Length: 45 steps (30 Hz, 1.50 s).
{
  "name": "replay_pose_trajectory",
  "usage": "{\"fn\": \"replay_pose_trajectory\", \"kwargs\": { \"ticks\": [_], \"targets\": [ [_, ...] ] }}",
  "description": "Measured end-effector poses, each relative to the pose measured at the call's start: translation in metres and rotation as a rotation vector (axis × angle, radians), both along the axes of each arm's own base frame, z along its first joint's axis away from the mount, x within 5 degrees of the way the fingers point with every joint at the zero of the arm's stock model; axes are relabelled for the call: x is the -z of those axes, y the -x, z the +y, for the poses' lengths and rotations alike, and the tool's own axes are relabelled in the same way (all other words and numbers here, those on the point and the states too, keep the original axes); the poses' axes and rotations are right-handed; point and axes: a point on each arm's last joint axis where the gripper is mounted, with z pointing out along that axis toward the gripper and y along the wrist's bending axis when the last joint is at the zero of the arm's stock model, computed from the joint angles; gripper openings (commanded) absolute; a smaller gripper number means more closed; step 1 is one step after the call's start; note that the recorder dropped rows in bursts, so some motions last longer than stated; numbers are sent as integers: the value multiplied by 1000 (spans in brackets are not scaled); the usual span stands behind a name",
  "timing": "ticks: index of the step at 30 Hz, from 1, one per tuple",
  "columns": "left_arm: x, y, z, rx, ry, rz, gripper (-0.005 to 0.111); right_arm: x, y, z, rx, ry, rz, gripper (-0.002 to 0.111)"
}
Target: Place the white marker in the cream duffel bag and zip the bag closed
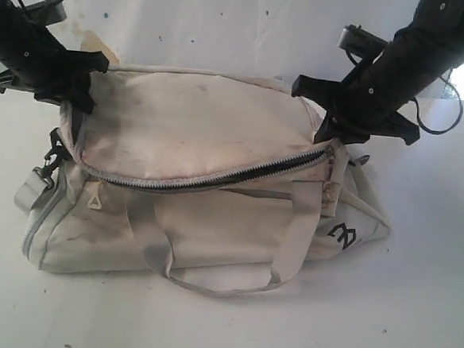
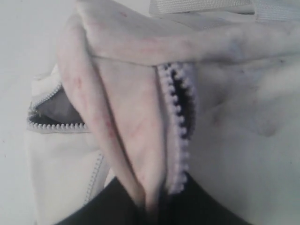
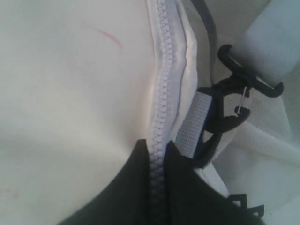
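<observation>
Exterior view showed a cream duffel bag (image 1: 195,132), stained and smudged, lying on a white table (image 1: 413,314) with one arm at each end. The left gripper (image 1: 77,91) was clenched on a fold of cream fabric at its end of the bag. In the left wrist view that fold rose from between its dark fingers (image 2: 206,211), with a short gaping stretch of the grey zipper (image 2: 180,108) just beside it. The right gripper (image 1: 331,125) sat at the opposite end, clamped on the zipper track. The right wrist view showed closed teeth running straight away from its fingertips (image 3: 131,178). Just beside that gripper, a black clip (image 3: 225,117) hung on grey webbing (image 3: 194,124). Between the two grippers, the zipper showed a dark gap along its front run. A black logo (image 1: 343,233) sat below the right gripper.
</observation>
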Motion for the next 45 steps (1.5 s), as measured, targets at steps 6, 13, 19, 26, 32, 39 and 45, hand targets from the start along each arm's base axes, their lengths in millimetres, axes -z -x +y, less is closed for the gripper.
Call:
{"fn": "replay_pose_trajectory", "kwargs": {
  "ticks": [6, 13, 19, 26, 32, 39, 45],
  "targets": [
    [-12, -1, 15, -1, -69, -54, 80, 4, 1, -6, -33, 59, -6, 0],
    [-46, 11, 16, 13, -66, -101, 62, 4, 0, -6, -36, 62, -18, 0],
    [-74, 31, -1, 104, 65, -102, 65, 3, -2, -5, -23, 38, -33, 0],
    [-96, 56, -45, 304, 210, -104, 66, 3, -3, -2, 16, -12, -27, 0],
    [-98, 78, -97, 472, 214, -103, 66, 17, -7, 0, 56, -33, 27, 0],
    [-80, 99, -144, 558, 247, -112, 66, 18, -8, 3, 99, -109, 53, 0],
    [-61, 112, -166, 573, 329, -114, 65, 17, -10, 4, 115, -137, 42, 0]
  ]
}}
